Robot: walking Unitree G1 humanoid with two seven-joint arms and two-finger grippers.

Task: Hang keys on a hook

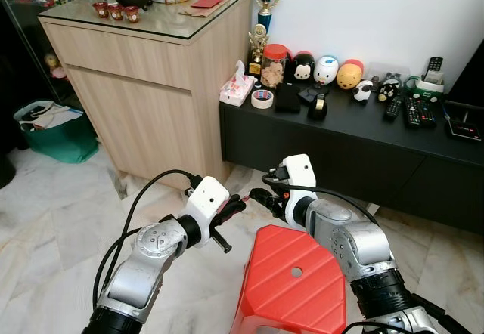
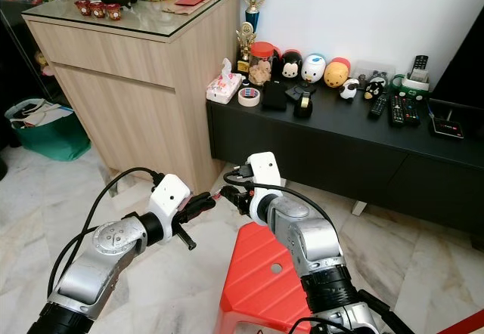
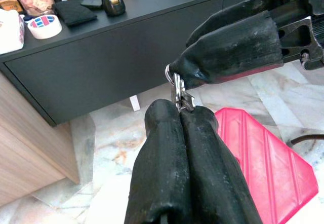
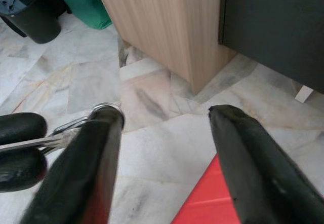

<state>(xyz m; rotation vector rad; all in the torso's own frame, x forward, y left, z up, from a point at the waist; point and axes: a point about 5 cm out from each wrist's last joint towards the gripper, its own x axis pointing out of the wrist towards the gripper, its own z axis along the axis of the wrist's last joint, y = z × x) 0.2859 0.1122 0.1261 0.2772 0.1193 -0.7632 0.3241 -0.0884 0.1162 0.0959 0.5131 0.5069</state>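
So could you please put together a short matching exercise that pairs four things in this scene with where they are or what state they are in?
Column one:
1. keys
2. red stool
3. roll of tape
4. right end effector

Column two:
A. on the black low cabinet, beside the tissue pack
B. fingers spread apart, key ring on one finger
C. pinched in the shut left end effector
D. on the marble floor, below both arms

Pairs: 1-C, 2-D, 3-A, 4-B
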